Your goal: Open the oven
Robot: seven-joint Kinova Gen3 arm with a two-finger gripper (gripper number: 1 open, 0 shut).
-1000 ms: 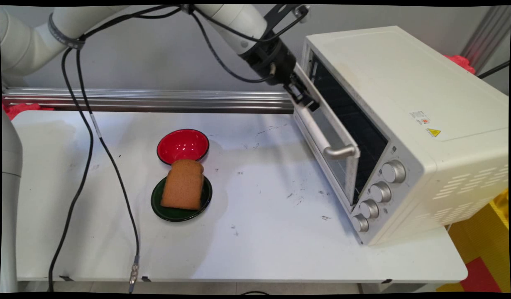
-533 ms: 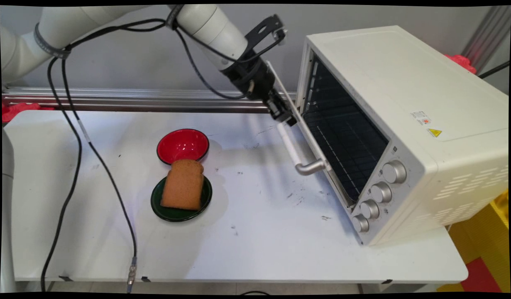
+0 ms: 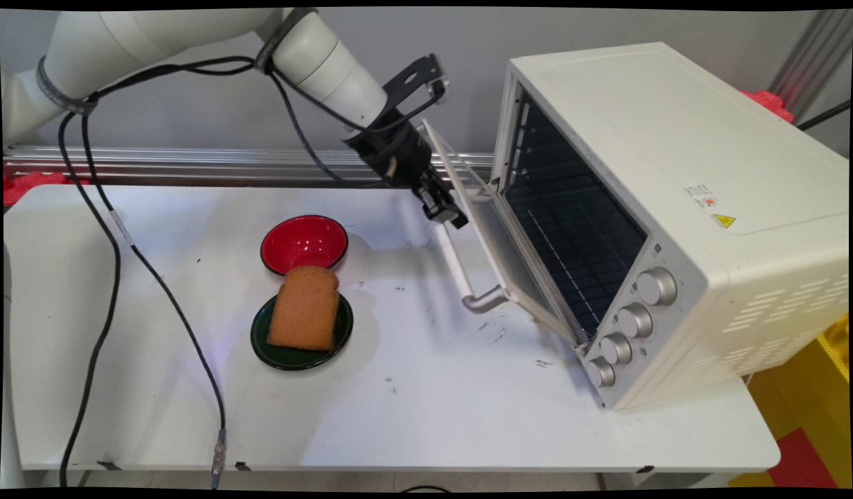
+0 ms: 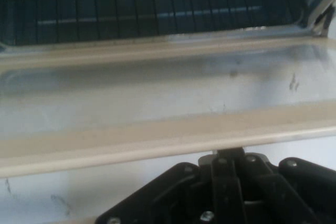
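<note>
A cream toaster oven (image 3: pixel 675 173) stands on the right of the white table (image 3: pixel 433 402). Its glass door (image 3: pixel 506 260) hangs about half open, tilted down toward the table. My gripper (image 3: pixel 445 211) is shut on the far end of the door handle (image 3: pixel 461 274). In the hand view the door's cream edge runs across just above the gripper (image 4: pixel 231 157), with the door glass (image 4: pixel 157 87) and the wire rack (image 4: pixel 131 3) beyond it. The rack (image 3: pixel 572 235) inside the oven is bare.
A slice of brown bread (image 3: pixel 305 308) lies on a dark green plate (image 3: pixel 294 357) left of the oven. An empty red bowl (image 3: pixel 305 242) sits just behind it. Black cables (image 3: pixel 114 229) hang down at the left. An aluminium rail (image 3: pixel 190 166) runs along the back.
The gripper has moved left and down with the handle, swinging the oven door from nearly closed to about half open. The bread, plate and bowl have not moved.
</note>
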